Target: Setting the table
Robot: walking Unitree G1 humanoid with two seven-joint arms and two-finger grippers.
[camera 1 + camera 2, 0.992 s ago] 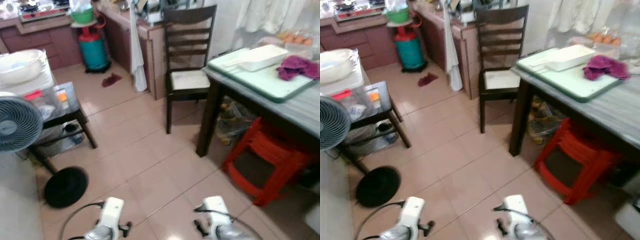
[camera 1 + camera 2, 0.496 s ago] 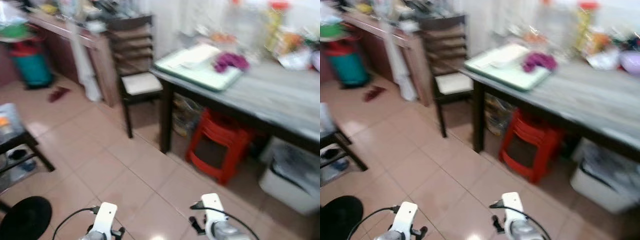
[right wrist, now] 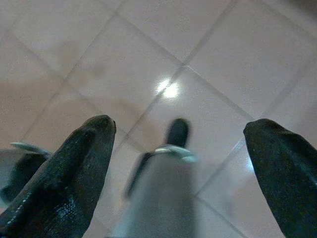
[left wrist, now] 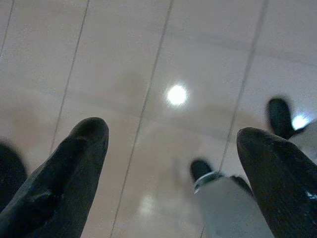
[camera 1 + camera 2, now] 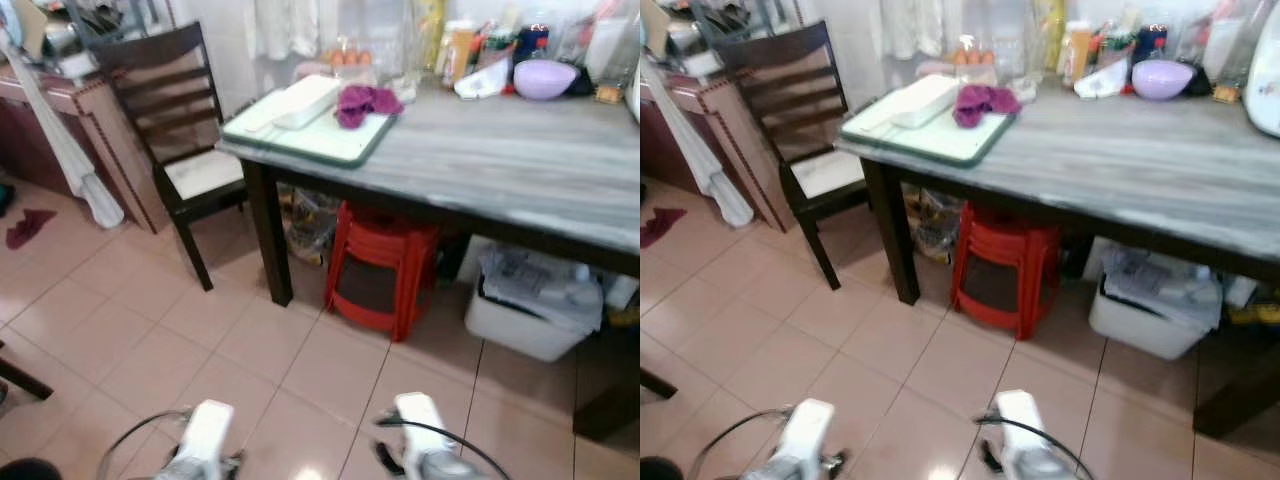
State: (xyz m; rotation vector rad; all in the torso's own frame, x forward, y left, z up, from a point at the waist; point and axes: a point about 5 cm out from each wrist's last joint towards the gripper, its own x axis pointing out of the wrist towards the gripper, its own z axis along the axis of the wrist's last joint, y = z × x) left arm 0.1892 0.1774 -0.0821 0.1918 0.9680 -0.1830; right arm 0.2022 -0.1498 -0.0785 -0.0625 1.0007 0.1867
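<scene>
Since a second ago the head camera has swung to the robot's right, so the fan and the low side table have left view and the dining table now stretches across the scene; the things on it lie as they did. Both arms hang low over the tiled floor (image 5: 300,370). In its wrist view, the left gripper (image 4: 173,148) has its two black fingers spread wide with nothing between them, only pale tiles and a spot of reflected light beyond. The right gripper (image 3: 178,144) is likewise spread wide and holds nothing, looking down at the floor and a blurred part of the robot below. Ahead stands the grey-topped dining table (image 5: 520,170) on dark legs. At its near left corner lies a pale green tray (image 5: 330,140), bearing a white rectangular dish (image 5: 300,100) with a crumpled purple cloth (image 5: 368,100) just beside it. Along the table's far edge are a lilac bowl (image 5: 545,78), bottles and jars, too blurred to name singly. Under the table sits a stack of red plastic stools (image 5: 380,265), and to its right a white bin (image 5: 530,305) lined with a plastic bag. Left of the table a dark wooden chair (image 5: 175,120) with a pale seat stands beside a brown counter, from which a white cloth (image 5: 70,150) hangs.
</scene>
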